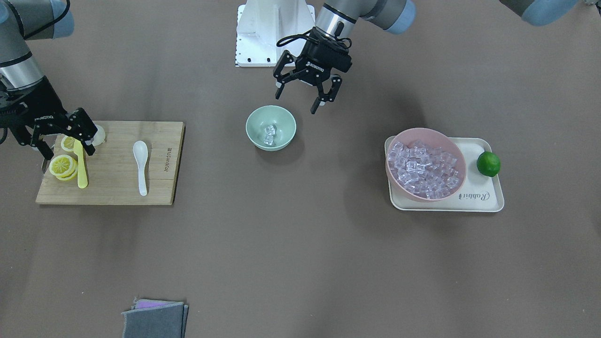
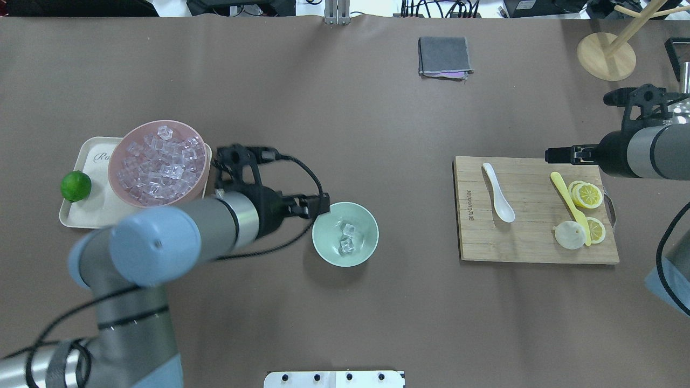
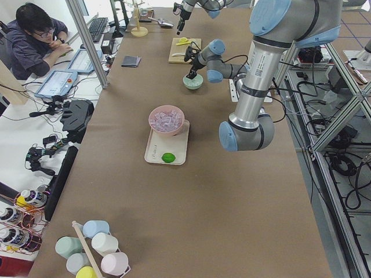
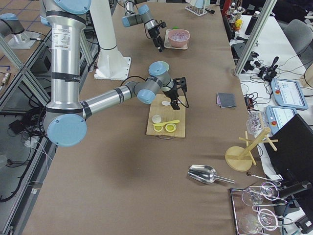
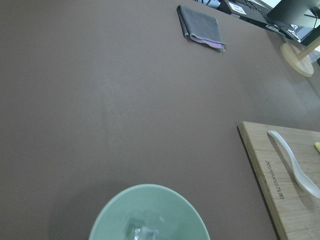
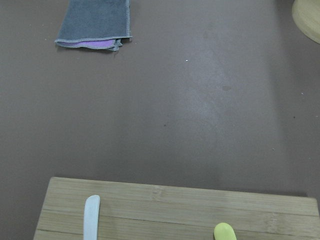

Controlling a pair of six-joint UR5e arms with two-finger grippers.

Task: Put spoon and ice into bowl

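Plainly, the small glossy white soup spoon point(image 1: 141, 167) lies flat on the pale wooden cutting board point(image 1: 117, 190), apart from everything else on it. Its deep rounded scoop points toward the robot and its short thick handle points away. It rests between the board's engraved edge and the long yellow plastic knife point(image 1: 81, 169), which lies among the cut lemon slices point(image 1: 63, 165) at the board's far end.

The small round mint-green bowl point(image 1: 253, 123) stands alone on the brown tabletop point(image 1: 300, 244), well apart from the board. A few clear, glinting ice cubes point(image 1: 269, 134) sit in its bottom. Many more clear cubes point(image 1: 425, 169) are heaped in the larger pink bowl point(image 1: 418, 130), which sits on a cream rectangular tray point(image 1: 474, 199) next to a round green lime point(image 1: 488, 164).

The left hand point(image 1: 296, 101) hangs above the tabletop just beside the mint bowl's rim on the pink bowl's side, its fingers spread apart and holding nothing. The right hand point(image 1: 65, 151) is over the lemon end of the board, fingers likewise spread wide and empty; its tips do not touch the board. A folded grey cloth point(image 1: 155, 319) lies near the tabletop's far edge.
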